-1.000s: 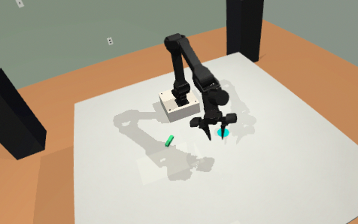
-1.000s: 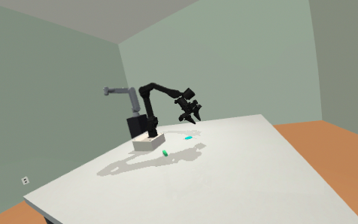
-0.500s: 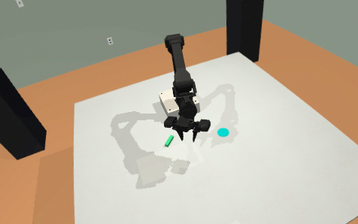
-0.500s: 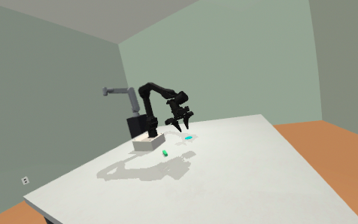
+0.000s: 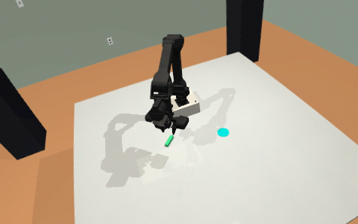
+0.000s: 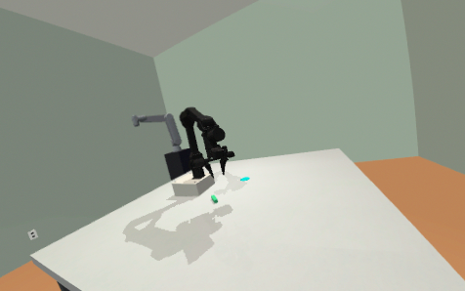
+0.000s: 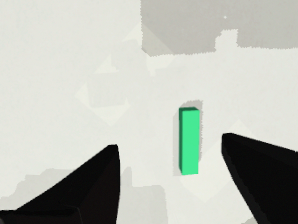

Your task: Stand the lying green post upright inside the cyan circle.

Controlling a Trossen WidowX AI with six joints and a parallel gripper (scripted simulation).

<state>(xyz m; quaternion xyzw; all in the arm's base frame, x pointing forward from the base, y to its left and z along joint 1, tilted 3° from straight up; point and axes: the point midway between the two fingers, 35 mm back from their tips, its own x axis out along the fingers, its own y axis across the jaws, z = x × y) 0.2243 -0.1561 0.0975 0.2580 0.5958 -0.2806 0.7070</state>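
Observation:
The green post [image 5: 169, 140] [image 6: 214, 199] [image 7: 190, 142] lies on its side on the white table. My gripper [image 5: 168, 131] [image 6: 218, 175] [image 7: 170, 148] is open and empty, pointing down, above the table near the post. In the wrist view the post shows in the gap between the fingertips, closer to the right finger, its long side running up and down the picture. The cyan circle [image 5: 222, 132] [image 6: 245, 179] is flat on the table, to the right of the post in the top and exterior views, with nothing standing on it. It is outside the wrist view.
The arm's pale base block [image 5: 188, 110] [image 6: 192, 187] stands on the white table [image 5: 271, 169] [image 6: 313, 220] behind the post. Shadows of the arm fall across the table. Dark pillars [image 5: 242, 34] [image 5: 22, 124] stand beyond the table's edges. A grey arm [image 6: 171, 129] shows behind in the exterior view.

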